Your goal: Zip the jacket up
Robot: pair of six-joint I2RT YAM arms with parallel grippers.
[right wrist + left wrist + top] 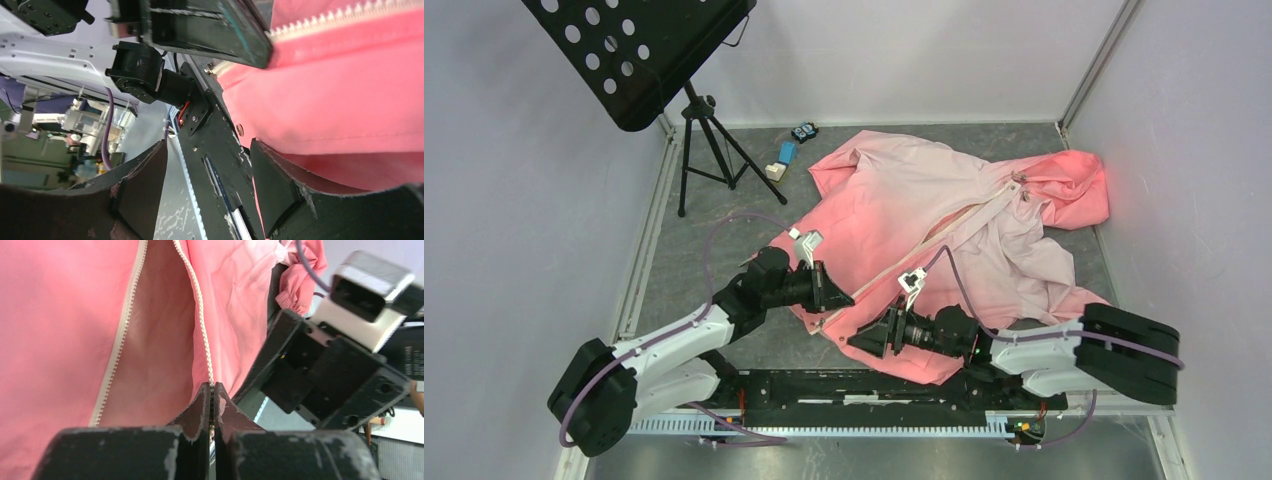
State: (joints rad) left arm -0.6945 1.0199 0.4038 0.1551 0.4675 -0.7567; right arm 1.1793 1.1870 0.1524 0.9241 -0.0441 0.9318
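The pink jacket (944, 215) lies spread on the grey table, its cream zipper strip (944, 238) running diagonally from the hood down to the near hem. My left gripper (839, 296) is at the hem's bottom left; in the left wrist view its jaws (212, 390) are shut on the right row of zipper teeth (200, 305), with the other row (120, 340) lying apart to the left. My right gripper (864, 342) sits just right of it at the near hem, open and holding nothing (207, 165); the jacket (340, 105) lies beyond its right finger.
A black music stand on a tripod (699, 140) stands at the back left. Small blue and white items (786, 155) lie near the back wall. White walls enclose the table; a black rail (864, 385) runs along the near edge.
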